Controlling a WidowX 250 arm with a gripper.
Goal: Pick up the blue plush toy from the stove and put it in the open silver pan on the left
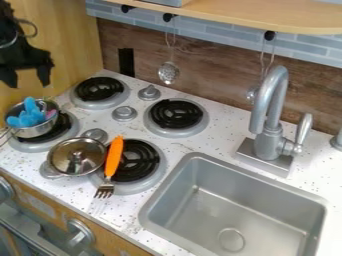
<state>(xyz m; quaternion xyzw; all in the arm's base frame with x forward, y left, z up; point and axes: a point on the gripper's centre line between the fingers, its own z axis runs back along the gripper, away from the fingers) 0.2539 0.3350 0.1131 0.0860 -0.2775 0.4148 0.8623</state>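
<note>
The black gripper hangs at the upper left, above the metal pot, its two fingers apart and nothing between them. That pot stands on the left burner and holds a blue toy and something pink. To its right, a lidded metal pot sits beside the front burner. A fork with an orange handle lies over the left part of that burner, its metal tines pointing toward the counter's front edge.
Two more black-coil burners are at the back. A grey sink with a faucet occupies the right. Utensils, including a slotted ladle, hang below the wooden shelf. Grey knobs stand between burners.
</note>
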